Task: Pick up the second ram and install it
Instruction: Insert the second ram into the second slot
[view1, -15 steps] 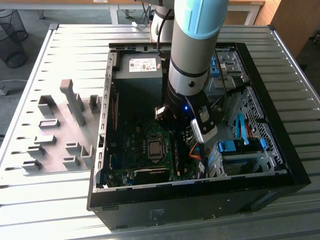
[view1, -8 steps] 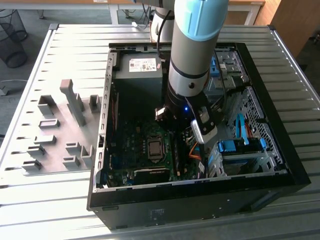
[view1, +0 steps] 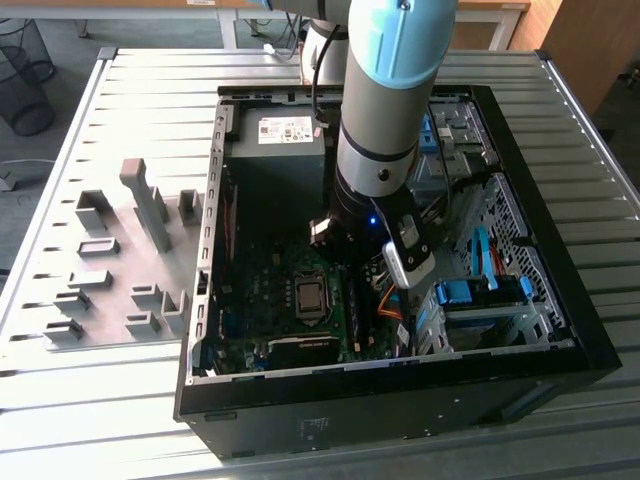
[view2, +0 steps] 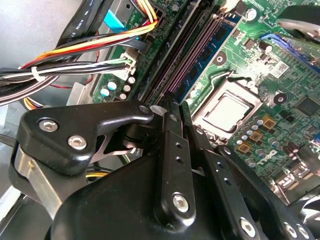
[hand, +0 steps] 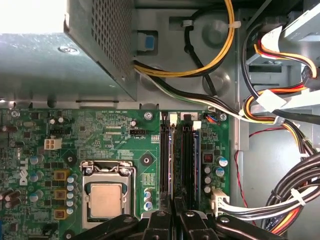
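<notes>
Gripper (view2: 167, 107) (hand: 173, 217) low inside the open computer case (view1: 585, 355), black fingers (view2: 172, 165) pressed together, nothing visibly pinched between them, tips right over the memory slots (hand: 186, 155) of the green motherboard (hand: 125, 130). Second ram (view2: 207, 47) standing on edge in a slot, a blue-green stick with dark chips, starting just beside the fingertips and running straight away from them; actual contact with the tips impossible to tell. Two dark open slots alongside it, on its side away from the processor. Silver processor socket (view2: 227, 112) (hand: 105, 197) near the fingertips, on the ram's other side. Thick bundle of black, yellow, orange and red cables (view2: 75, 55) (hand: 280, 115) close on the opposite flank of the gripper, crowding that edge of the board. Beyond the far ends of the slots, the grey power supply (hand: 50, 50) (view1: 285, 135). In the exterior view, pale blue arm (view1: 390, 120) reaching down into the case, blue drive latches (view1: 470, 292) beside the wrist. Well apart, outside the case, grey holder blocks (view1: 150, 205) on the slatted metal table (view1: 60, 400).
</notes>
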